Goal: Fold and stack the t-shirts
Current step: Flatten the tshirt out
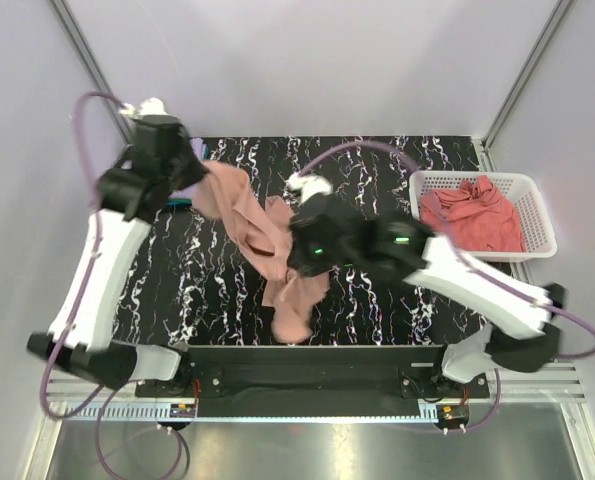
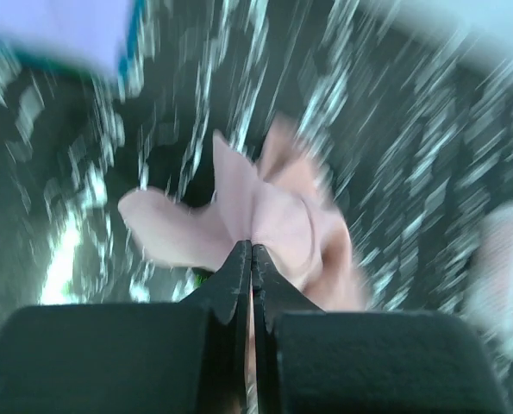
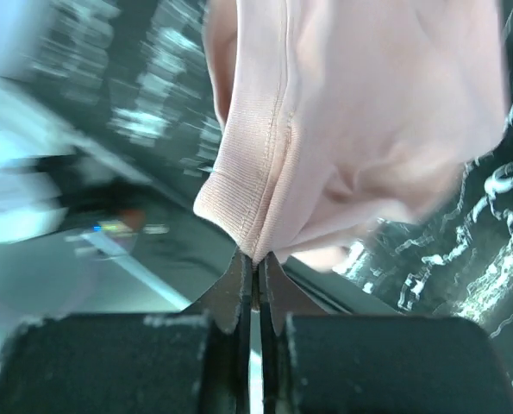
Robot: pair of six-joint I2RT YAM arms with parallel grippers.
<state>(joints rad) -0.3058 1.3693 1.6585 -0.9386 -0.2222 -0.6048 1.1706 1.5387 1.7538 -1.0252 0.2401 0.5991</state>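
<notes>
Over on the left, the left gripper [image 1: 199, 172] is up high above the far left corner of the black marbled table [image 1: 377, 290]. Its jaws are pressed fully together, and they've got a pinch of the salmon-pink t-shirt [image 1: 242, 205]. The left wrist view is badly blurred, but the closed fingertips [image 2: 243, 259] are clear enough, and the pink cloth [image 2: 273, 216] bunches out just past them. In the top corner of that same view there's a smear of lavender cloth [image 2: 58, 26] with a teal edge [image 2: 131, 47], too blurred to say more.

Moving to the middle, the shirt runs as a long diagonal band from the left gripper down across the table. Its lower end hangs toward the near edge, and I can't tell whether it touches the surface.

The right gripper [image 1: 295, 252] is at mid-table, halfway along that band. Its jaws are clamped tight on a ribbed, stitched edge of the same shirt [image 3: 368, 103], with the fingertips [image 3: 239, 285] meeting right at the seam.

At far right, the white lattice basket [image 1: 537, 215] sits at the table's edge. Inside it, crumpled rose-pink t-shirts [image 1: 472, 215] lie well apart from both grippers.
</notes>
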